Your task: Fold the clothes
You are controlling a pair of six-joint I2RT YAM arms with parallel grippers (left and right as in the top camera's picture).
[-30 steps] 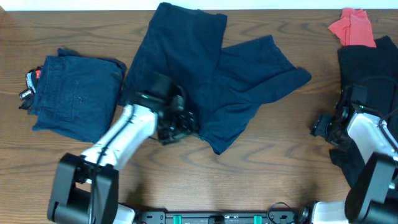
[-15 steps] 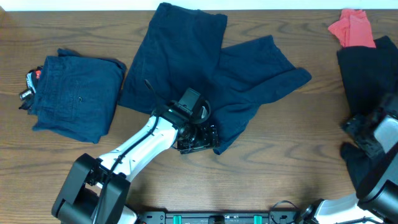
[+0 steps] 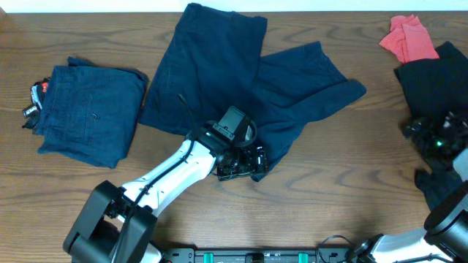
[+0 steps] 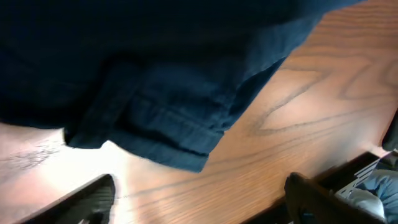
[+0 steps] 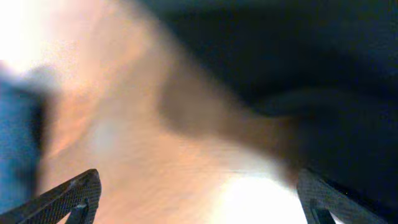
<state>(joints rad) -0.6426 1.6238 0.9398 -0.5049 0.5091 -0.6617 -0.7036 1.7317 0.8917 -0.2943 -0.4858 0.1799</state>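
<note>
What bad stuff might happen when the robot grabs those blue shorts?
The left end effector is open at the hem corner of the spread shorts; it might pinch one layer only, or drag and bunch the cloth. The right end effector is near the black garment and might snag it.

Wooden table [image 3: 351,183] carries spread navy shorts [image 3: 219,80], folded shorts [image 3: 88,109], red cloth [image 3: 404,38], black garment [image 3: 437,80].

A brown wood-grain table [image 3: 344,197], its surface glossy under bright light

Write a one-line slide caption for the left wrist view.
Open left gripper facing the hemmed corner of dark navy-blue woven shorts lying on a brown wooden table.
</note>
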